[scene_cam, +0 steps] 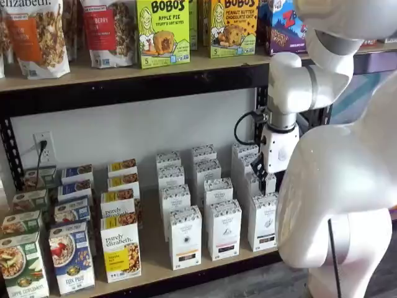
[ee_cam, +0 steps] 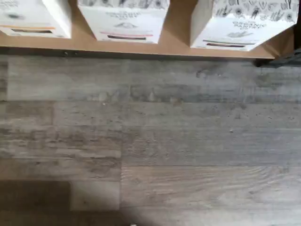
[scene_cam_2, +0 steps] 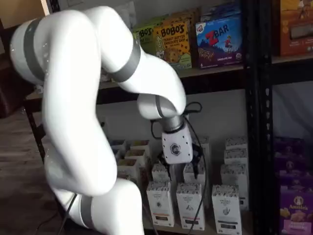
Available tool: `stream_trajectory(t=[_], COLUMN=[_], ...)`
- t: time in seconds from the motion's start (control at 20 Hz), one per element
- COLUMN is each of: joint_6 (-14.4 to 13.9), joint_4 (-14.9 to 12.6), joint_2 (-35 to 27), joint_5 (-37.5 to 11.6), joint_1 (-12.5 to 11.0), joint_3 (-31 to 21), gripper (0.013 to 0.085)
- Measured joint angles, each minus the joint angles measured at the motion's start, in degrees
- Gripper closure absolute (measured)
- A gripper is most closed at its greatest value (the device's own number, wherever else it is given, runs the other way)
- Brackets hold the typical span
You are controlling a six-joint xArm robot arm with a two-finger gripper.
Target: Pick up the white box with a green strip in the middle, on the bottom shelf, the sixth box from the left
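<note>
The white box (scene_cam: 263,220) stands at the front right of the bottom shelf (scene_cam: 155,261), last of three front white cartons with speckled top bands. It also shows in a shelf view (scene_cam_2: 226,208) and in the wrist view (ee_cam: 240,23), beside the shelf's end. My gripper (scene_cam: 260,169) hangs from its white body above and in front of this box, over the floor before the shelf. In a shelf view the gripper (scene_cam_2: 188,161) shows dark fingers spread wide, with a plain gap and nothing in them. The wrist view shows the tan shelf board (ee_cam: 178,44) and three carton fronts.
Two more white cartons (scene_cam: 185,237) (scene_cam: 223,228) stand left of the target, then a purely elizabeth box (scene_cam: 121,248) and a blue cereal box (scene_cam: 71,256). Purple boxes (scene_cam_2: 293,205) fill a rack to the right. Grey plank floor (ee_cam: 150,141) lies before the shelf. My arm (scene_cam: 335,205) fills the right foreground.
</note>
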State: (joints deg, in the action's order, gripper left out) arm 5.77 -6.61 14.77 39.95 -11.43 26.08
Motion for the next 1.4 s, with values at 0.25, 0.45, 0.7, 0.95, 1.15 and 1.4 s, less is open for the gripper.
stream_trajectory(t=[0.25, 0.45, 0.7, 0.95, 1.15, 1.4], joint_6=[-0.1, 2.5, 6.1, 1.3, 4.1, 3.0], joint_4=[-0.7, 1.9, 5.1, -1.2, 1.9, 0.7], joint_2=[-6.2, -9.9, -13.9, -17.7, -20.8, -24.5], joint_5=[-4.6, -9.1, -14.8, -20.7, -21.1, -23.1], joint_1=[-0.7, -1.3, -2.4, -3.4, -3.2, -3.2], joint_3=[0.5, 0.3, 0.1, 0.3, 2.0, 4.0], gripper=[0.0130, 0.0130, 0.0130, 0.0130, 0.0130, 0.0130])
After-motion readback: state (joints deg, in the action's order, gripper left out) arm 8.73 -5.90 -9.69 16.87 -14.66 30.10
